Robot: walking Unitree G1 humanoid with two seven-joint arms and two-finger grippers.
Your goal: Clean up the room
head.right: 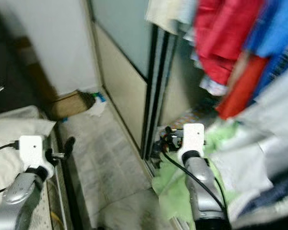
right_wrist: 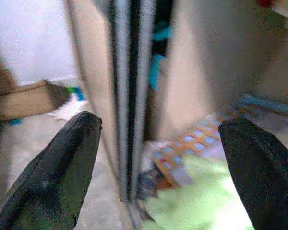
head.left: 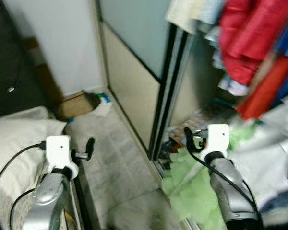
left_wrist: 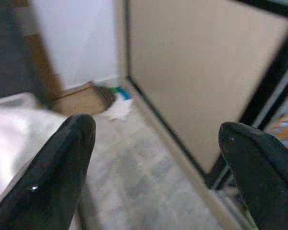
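A light green cloth (head.left: 189, 189) lies crumpled at the foot of the open wardrobe, spilling over its track onto the floor. My right gripper (head.left: 189, 136) hangs just above that cloth, open, with nothing between its fingers (right_wrist: 62, 167). A patterned orange and blue item (right_wrist: 192, 143) lies on the wardrobe floor beyond it. My left gripper (head.left: 89, 147) is held open over the floor beside the bed (head.left: 14, 136), holding nothing. A white crumpled item (head.left: 103, 108) and a cardboard box (head.left: 77, 103) sit at the far wall.
Red, blue and white clothes (head.left: 259, 43) hang in the wardrobe on the right. A sliding door (head.left: 132, 91) with a dark frame stands between the grippers. A narrow strip of tiled floor (head.left: 120, 163) runs between bed and wardrobe. The views are blurred.
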